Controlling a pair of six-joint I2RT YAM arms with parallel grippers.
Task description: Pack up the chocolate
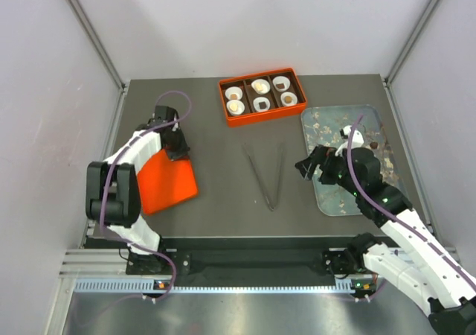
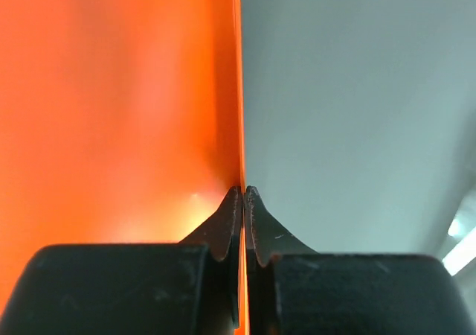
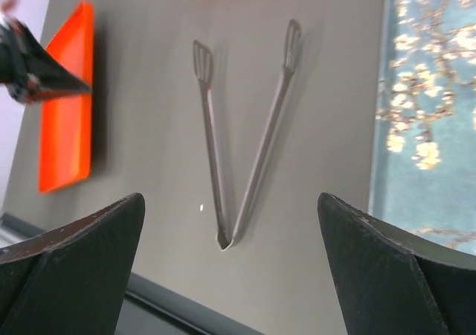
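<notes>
Tabletop (image 1: 219, 171), dark grey, carries everything. At the right lies a grey-blue tray (image 1: 320, 126) with a blossom print, and the right arm reaches over it. At the left is a flat orange lid (image 1: 171, 186). An orange box (image 1: 268, 116) with six compartments, three across and two deep, sits at the far centre. Its long side runs left to right and is turned slightly, the right end farther back.

Metal tongs (image 1: 271, 201) lie between the lid and the tray, touching neither. They spread in a V, with the joint toward the arms and the tips toward the box.

The left gripper (image 1: 178, 150) is at the lid's far right edge. The left wrist view shows its jaws pinched flat together on that thin orange rim. The right gripper (image 1: 305, 167) hangs at the tray's left edge, near the tongs. Its jaws are spread wide, with nothing between them.

A white paper cup (image 1: 254, 88) sits in each compartment of the box. The chocolate (image 1: 261, 104) sits one lump to a cup, some tan and some dark brown. The lumps are too small to show a long axis or which way they point.
</notes>
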